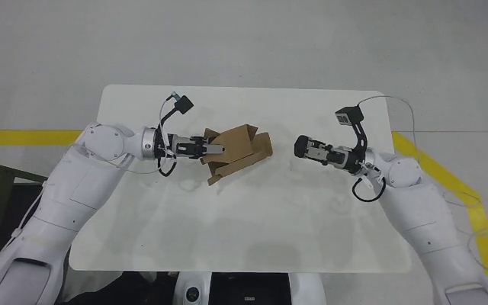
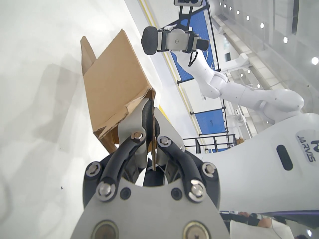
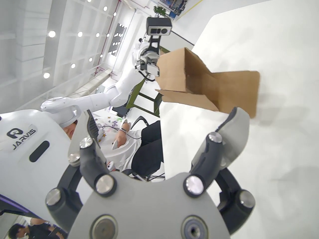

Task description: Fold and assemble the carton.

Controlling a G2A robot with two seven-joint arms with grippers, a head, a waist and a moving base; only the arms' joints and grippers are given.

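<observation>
Brown cardboard, the carton (image 1: 240, 149) is half-open near the tabletop (image 1: 305, 221) centre, the left tool (image 1: 217, 150) clamped on one thin wall. The right tool (image 1: 300, 146) hangs spread apart to its right; a hard push may tear that wall or pull it free.

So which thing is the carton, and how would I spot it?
Look at the white table. Near its middle, the carton is pinched by the left gripper. It is the one brown cardboard thing, half-open with loose flaps.
</observation>
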